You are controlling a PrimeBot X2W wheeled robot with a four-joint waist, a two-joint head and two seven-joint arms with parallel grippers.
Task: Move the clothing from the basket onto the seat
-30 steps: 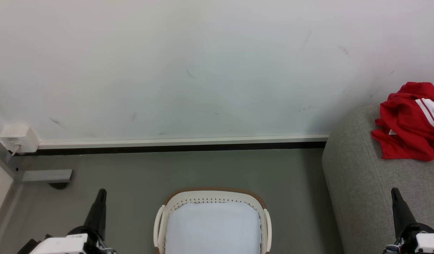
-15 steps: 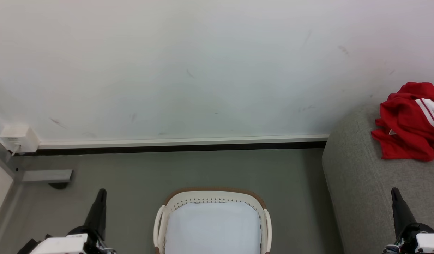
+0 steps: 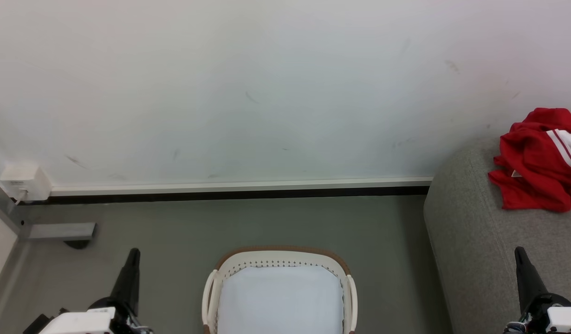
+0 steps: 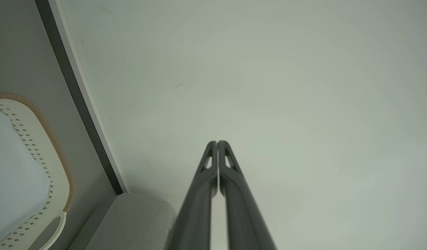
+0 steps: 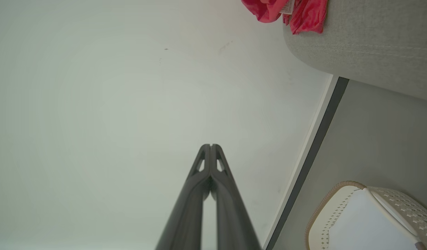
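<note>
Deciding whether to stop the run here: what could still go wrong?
1. The clothing lies bunched near the seat's rounded end by the wall. In the right wrist view a fold lies at its edge, so it might slide off.
2. In the basket lies a plain white liner; another grab could lift that by mistake.
3. The right gripper, shut, is held well clear of the seat, so it is unlikely to brush it.

Plain indoor room, home-like in furnishing: scuffed white wall (image 3: 267, 93) across the top, grey floor (image 3: 267, 218) below, upholstered sofa (image 3: 476, 241) at right, laundry basket (image 3: 281, 256) bottom centre.
</note>
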